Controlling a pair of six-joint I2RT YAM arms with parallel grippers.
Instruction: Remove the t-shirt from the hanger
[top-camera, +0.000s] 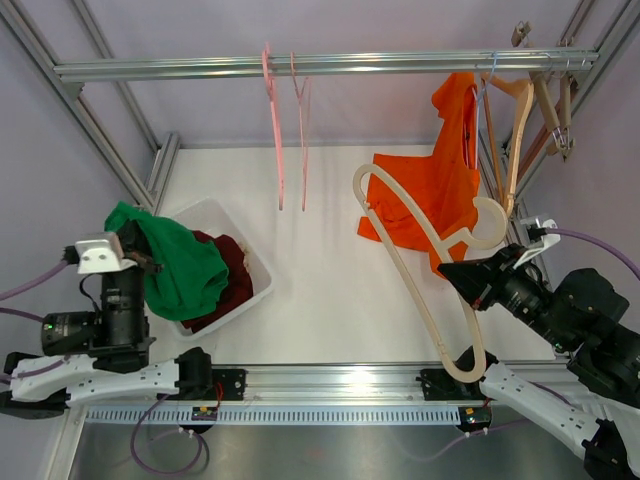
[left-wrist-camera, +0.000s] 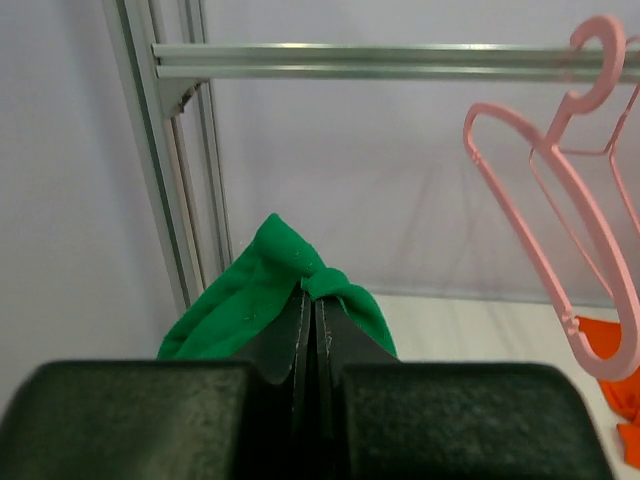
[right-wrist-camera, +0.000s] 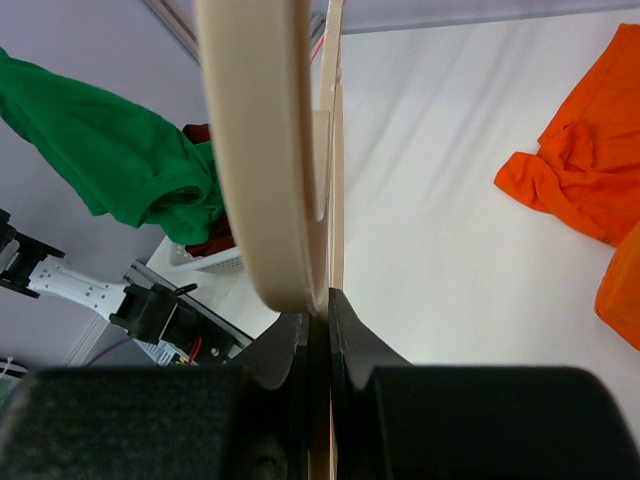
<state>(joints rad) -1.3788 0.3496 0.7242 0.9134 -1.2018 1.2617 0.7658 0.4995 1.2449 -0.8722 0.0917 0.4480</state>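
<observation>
Left arm (top-camera: 112, 322) is folding up over its base, left gripper (top-camera: 150, 262) pinching, jaws pressing together; right arm (top-camera: 565, 312) is angling inward, right gripper (top-camera: 452, 272) clamping, jaws nearly touching

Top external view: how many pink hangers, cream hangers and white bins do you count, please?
Pink hangers: 2
Cream hanger: 1
White bin: 1
Total: 4
</observation>
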